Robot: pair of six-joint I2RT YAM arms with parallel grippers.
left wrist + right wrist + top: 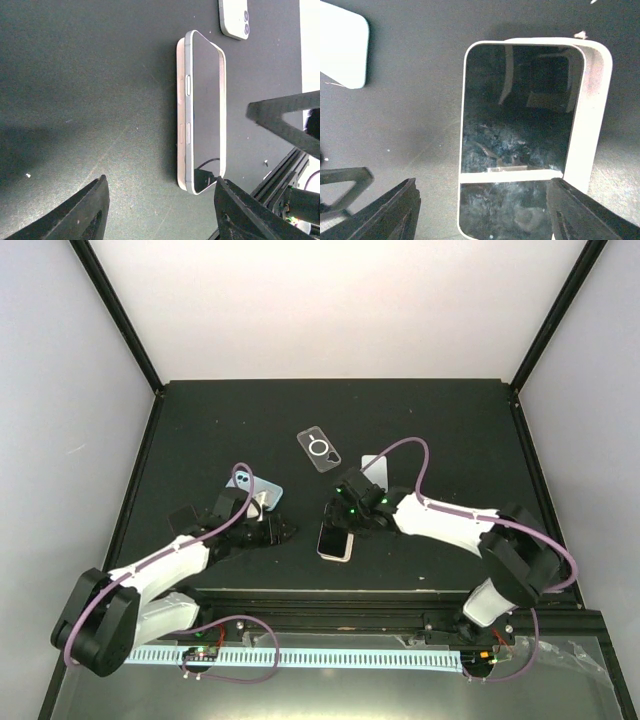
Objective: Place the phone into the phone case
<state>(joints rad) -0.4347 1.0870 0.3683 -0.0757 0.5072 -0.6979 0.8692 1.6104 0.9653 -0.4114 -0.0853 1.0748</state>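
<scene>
Two claws, both spread, neither gripping anything.

Left claw [283, 533]: jaws wide apart and low over the black worktop [200, 420], just left of the dark-screened phone with a pale rim [336, 540]. In the left wrist view, one of its fingertips [220, 186] overlaps the phone's near end. Cannot tell whether it touches. Nothing lies between the jaws but the phone's near end and bare worktop.

Right claw [345, 512]: over the far end of the phone, jaws spread wider than the phone. In the right wrist view the phone lies between the two fingers, with a clear gap on one side. The other finger [580, 210] sits at the phone's corner; contact not discernible.

Phone: flat on the worktop, screen up. A pale layer shows beneath it along one long side, offset. Cannot tell what that layer is.

Clear plastic phone case with a white ring [320, 450]: flat on the worktop, beyond the phone's far end and well apart from it. The phone is not in the case.

Other items: a white phone with two camera lenses [234, 20] lies beyond the phone and to its right, partly hidden by the right arm. A pale blue phone [255, 490] lies to its left, back up, partly under the left arm.
</scene>
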